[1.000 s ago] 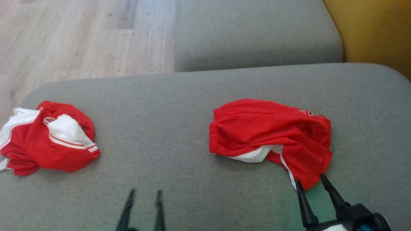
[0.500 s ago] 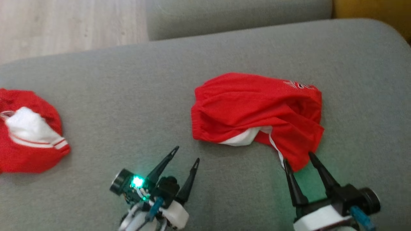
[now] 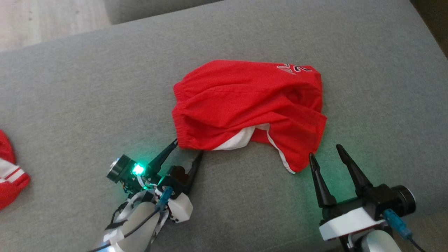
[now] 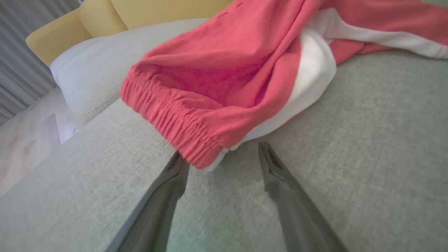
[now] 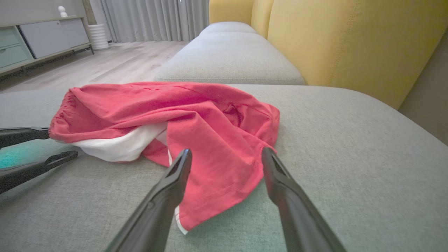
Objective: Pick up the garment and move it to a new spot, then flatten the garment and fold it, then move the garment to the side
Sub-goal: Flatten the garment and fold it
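Our left gripper [image 3: 188, 147], jaws apart, touches the shorts [image 3: 245, 105] at their waistband [image 4: 168, 122], mid cushion [image 3: 87, 87]. Our right gripper [image 3: 324, 150], likewise apart, straddles the hem [image 5: 217, 196].

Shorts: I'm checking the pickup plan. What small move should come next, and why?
Probably shut both grippers. Both stand open: the left gripper brackets the shorts at the waistband corner, the right gripper at the leg hem, so closing should pinch cloth for lifting.
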You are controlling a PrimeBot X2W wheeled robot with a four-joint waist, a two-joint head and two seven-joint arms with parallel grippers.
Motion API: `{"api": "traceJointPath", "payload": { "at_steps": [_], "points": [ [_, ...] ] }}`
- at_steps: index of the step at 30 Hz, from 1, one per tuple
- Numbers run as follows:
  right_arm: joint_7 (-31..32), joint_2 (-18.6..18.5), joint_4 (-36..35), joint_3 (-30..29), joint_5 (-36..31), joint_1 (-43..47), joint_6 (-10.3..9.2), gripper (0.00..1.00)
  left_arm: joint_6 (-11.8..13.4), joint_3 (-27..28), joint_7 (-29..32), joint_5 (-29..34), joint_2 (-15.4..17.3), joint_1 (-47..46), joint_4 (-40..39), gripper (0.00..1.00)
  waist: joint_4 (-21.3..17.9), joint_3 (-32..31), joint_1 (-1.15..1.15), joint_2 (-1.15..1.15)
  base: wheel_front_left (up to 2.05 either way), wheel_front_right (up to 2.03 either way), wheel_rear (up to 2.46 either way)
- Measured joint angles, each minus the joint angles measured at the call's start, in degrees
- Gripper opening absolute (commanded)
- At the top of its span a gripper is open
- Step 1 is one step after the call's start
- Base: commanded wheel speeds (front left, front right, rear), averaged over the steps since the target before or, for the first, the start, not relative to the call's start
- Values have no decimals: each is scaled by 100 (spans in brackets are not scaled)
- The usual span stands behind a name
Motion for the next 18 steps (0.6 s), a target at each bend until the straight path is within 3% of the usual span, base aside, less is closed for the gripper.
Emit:
{"api": "traceJointPath", "payload": {
  "at_steps": [9, 10, 11, 12, 18],
  "points": [
    [0, 1, -23, 1, 7, -36, 0, 100, 140, -290, -16, -23, 159, -244, 34, 100, -225, 226, 0, 0, 0, 0, 0],
    [0, 1, -27, -5, 7, -44, 0, 100, 142, -319, -16, -24, 171, -270, 14, 81, -229, 241, 0, 0, 0, 0, 0],
    [0, 1, -26, -23, 7, -71, 0, 100, 154, -383, -16, -66, 196, -288, -12, 36, -221, 250, 0, 0, 0, 0, 0],
    [0, 1, -26, -30, 7, -91, 0, 100, 169, -421, -16, -89, 204, -289, -13, 0, -215, 246, 0, 0, 0, 0, 0],
    [0, 4, -21, -81, 5, -82, 0, 100, -74, -591, -14, -319, 207, -324, 151, 0, -119, 92, 0, 0, 0, 0, 0]
  ]
}}
